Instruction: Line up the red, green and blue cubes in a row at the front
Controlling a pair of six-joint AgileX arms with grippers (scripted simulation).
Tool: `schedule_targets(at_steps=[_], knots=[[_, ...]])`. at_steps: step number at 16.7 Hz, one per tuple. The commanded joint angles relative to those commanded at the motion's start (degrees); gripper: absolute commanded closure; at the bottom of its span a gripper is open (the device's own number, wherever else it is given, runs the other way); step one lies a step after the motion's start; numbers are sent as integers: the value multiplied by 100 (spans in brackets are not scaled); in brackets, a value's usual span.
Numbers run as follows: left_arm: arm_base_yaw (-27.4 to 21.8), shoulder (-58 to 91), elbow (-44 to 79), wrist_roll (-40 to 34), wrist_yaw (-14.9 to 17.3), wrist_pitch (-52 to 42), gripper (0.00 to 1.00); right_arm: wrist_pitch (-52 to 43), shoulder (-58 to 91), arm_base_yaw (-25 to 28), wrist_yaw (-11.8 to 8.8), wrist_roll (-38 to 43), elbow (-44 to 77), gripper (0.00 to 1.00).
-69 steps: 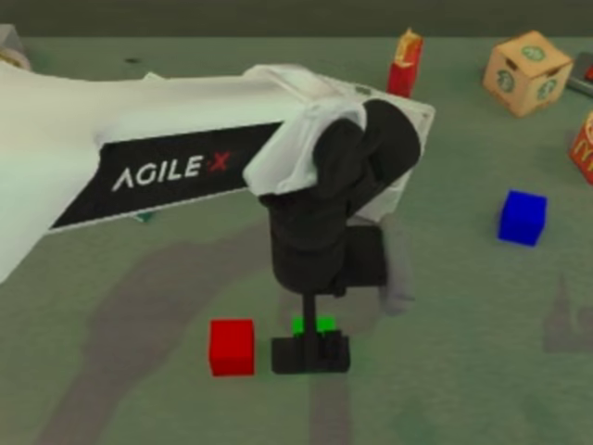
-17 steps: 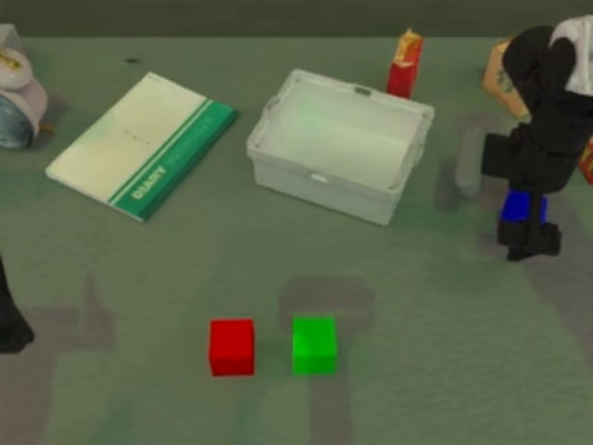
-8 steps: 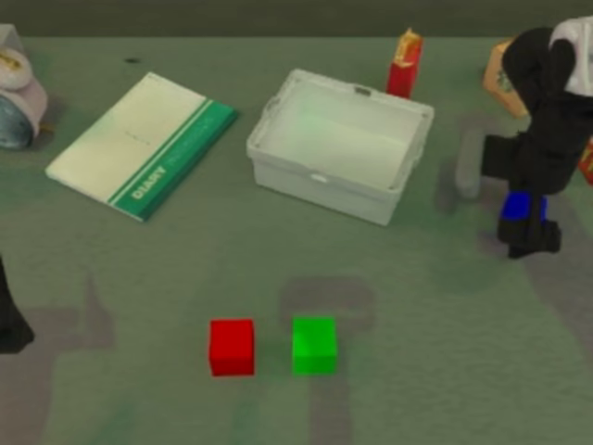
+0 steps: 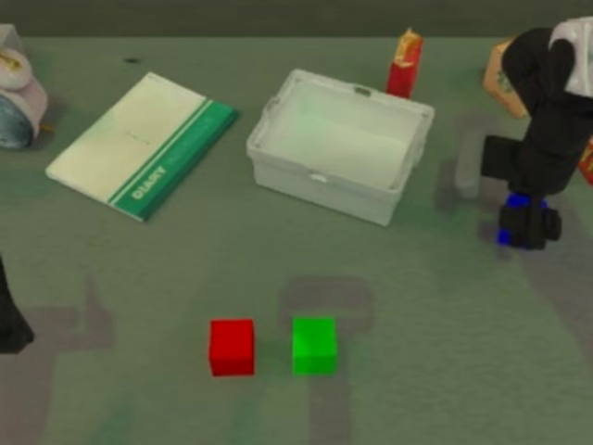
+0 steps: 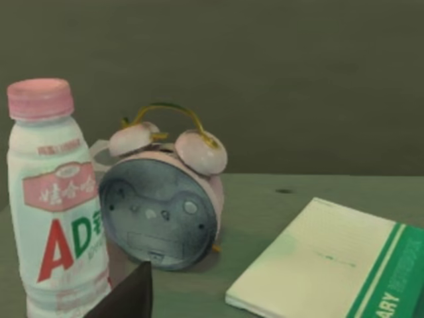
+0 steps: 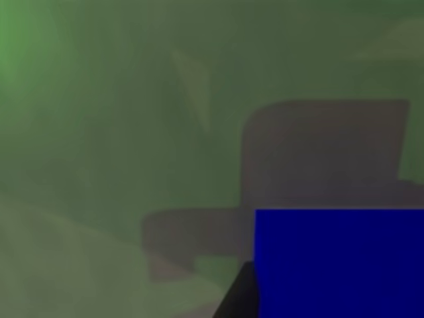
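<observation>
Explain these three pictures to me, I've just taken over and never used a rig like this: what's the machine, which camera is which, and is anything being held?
Two AgileX robot arms work at a green table. The big picture looks down from above; the other two come from cameras on each arm's wrist.

From above, the red cube and green cube sit side by side at the front, a small gap between them. Behind them lie a diary, a white bin, a red carton and a tan cube.

The right end effector is down over the blue cube at the table's right. Its wrist camera shows that cube very close, and it is gripped.

The left arm is parked at the left edge; its camera sees a bottle and an alarm clock.
</observation>
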Motion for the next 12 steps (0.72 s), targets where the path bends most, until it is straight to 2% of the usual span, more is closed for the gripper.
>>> schedule_targets(at_steps=[9, 12], knots=[[0, 0, 0, 0, 0, 0, 0, -84, -85, -9, -6, 34, 8, 100], [0, 0, 0, 0, 0, 0, 0, -504, -207, -18, -9, 47, 316, 100]])
